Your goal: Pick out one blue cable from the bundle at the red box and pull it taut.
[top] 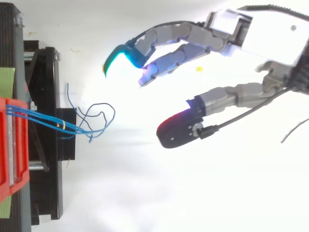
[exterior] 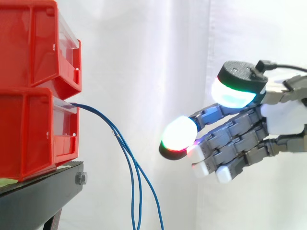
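So in the side view we had the robot hand (exterior: pixel 283 120) sitting at the right of the frame, fingers loosely spread and only gently bent, thumb held apart above them, nothing in its grip. One glowing white-and-red fingertip (exterior: pixel 180 133) pointed toward the middle of the frame, well apart from the bundle of thin blue cables (exterior: pixel 127 153). That bundle came out of the front of the lower red plastic bin (exterior: pixel 29 134) at the left and drooped down to the bottom edge, in front of the white curtain (exterior: pixel 158 48). A second red plastic bin (exterior: pixel 29 43) was stacked on top, both on the black metal stand (exterior: pixel 38 196). From the top view we saw the cables (top: pixel 43 121) run across the stand at the left edge and end in loose loops at left-centre, with the hand (top: pixel 270 34) at the upper right, open toward them but not touching
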You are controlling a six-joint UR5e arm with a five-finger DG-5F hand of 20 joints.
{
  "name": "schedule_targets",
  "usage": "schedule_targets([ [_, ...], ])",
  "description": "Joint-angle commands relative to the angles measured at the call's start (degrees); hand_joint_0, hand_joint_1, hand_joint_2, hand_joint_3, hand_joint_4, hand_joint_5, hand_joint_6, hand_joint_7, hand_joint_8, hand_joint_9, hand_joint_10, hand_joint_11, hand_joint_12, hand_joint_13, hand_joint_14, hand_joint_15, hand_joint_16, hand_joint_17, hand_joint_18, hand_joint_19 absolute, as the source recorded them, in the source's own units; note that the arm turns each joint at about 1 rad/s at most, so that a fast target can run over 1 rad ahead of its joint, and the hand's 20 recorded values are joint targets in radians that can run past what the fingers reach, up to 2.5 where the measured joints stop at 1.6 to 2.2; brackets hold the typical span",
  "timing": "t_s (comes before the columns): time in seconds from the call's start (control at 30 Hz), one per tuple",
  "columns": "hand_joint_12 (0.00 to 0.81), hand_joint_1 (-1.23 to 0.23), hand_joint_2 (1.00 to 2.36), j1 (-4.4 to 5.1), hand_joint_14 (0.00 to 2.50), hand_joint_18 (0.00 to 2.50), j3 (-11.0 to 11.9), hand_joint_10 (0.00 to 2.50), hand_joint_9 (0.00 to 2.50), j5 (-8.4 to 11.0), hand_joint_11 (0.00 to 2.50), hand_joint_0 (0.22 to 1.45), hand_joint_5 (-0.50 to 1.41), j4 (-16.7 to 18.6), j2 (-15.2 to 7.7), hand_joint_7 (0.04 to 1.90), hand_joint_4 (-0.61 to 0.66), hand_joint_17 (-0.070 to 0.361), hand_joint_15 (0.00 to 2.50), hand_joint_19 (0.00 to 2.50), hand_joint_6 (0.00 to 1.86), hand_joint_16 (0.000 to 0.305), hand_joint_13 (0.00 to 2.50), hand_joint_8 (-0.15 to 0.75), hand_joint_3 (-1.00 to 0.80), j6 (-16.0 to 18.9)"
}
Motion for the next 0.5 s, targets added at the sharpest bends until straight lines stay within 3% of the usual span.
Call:
schedule_targets([
  [0.0,0.345,-0.68,1.00,0.91,0.01,0.59,0.1,0.01,0.74,2.42,0.29,0.51,-0.19,2.9,-1.8,0.69,0.22,0.101,0.25,0.57,0.50,0.045,0.69,0.275,-0.50,-0.6],
  [0.13,0.345,-0.68,1.00,1.27,0.01,0.59,1.3,0.01,0.75,2.94,0.30,0.51,-0.19,3.6,-5.6,0.69,0.23,0.101,0.25,0.58,0.50,0.045,0.69,0.278,-0.50,-0.4],
  [0.17,0.345,-0.68,1.00,1.27,0.01,0.60,3.4,0.01,0.75,2.94,0.29,0.51,-0.18,4.0,-7.9,0.69,0.23,0.100,0.25,0.57,0.50,0.045,0.70,0.277,-0.50,0.8],
  [0.23,0.345,-0.68,1.00,1.35,0.01,0.60,3.9,0.01,0.76,2.86,0.30,0.51,-0.18,4.0,-8.1,0.69,0.23,0.100,0.25,0.58,0.50,0.045,0.70,0.275,-0.50,1.1],
  [0.47,0.342,-0.66,1.00,1.35,0.01,0.60,8.3,0.01,0.77,2.15,0.30,0.52,-0.18,5.4,-12.9,0.70,0.23,0.100,0.26,0.59,0.50,0.044,0.70,0.279,-0.50,2.2],
])
